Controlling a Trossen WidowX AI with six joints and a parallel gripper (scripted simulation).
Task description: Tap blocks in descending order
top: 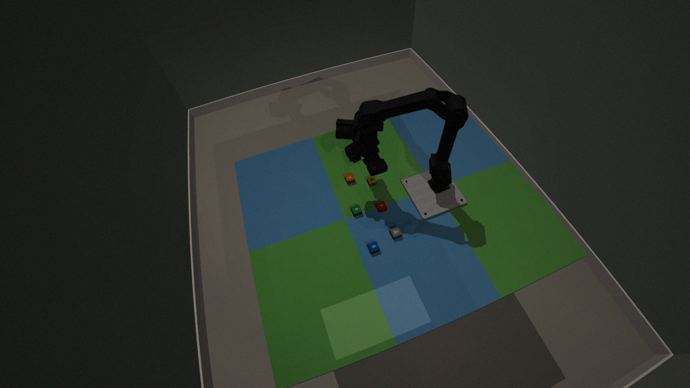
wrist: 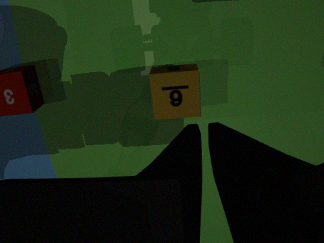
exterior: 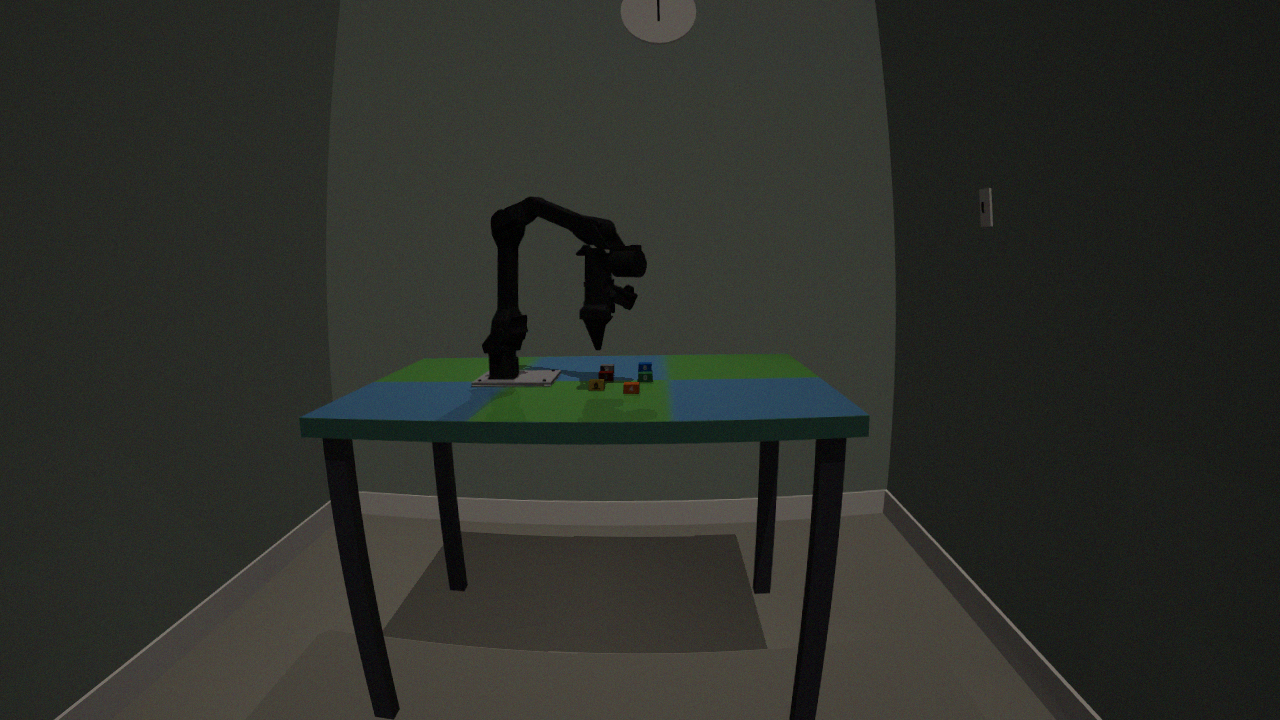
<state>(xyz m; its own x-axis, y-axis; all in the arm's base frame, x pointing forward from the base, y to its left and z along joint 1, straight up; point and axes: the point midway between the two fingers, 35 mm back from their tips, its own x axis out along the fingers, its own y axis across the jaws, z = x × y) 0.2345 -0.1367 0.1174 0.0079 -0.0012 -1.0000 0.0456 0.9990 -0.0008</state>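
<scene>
My gripper (exterior: 597, 347) (wrist: 202, 134) is shut and empty, tips down, a little above the yellow block (top: 371, 180) (exterior: 597, 385) (wrist: 160, 109). In the wrist view that block lies just beyond the tips, slightly left; its digit reads as an upside-down, underlined 9. The red block (top: 381, 206) (exterior: 606, 377) (wrist: 17, 106) at the wrist view's left edge shows an upside-down 3. An orange block (top: 350, 178) (exterior: 631, 388), a green block (top: 356, 210) (exterior: 645, 377), a grey block (top: 395, 233) and a blue block (top: 373, 247) (exterior: 644, 367) lie apart; their digits are too small to read.
The arm's base plate (top: 429, 207) (exterior: 528, 379) stands beside the blocks, to their right in the top view. The table top (top: 289, 193) (exterior: 760, 400) has blue and green squares. The arm's shadow falls across it.
</scene>
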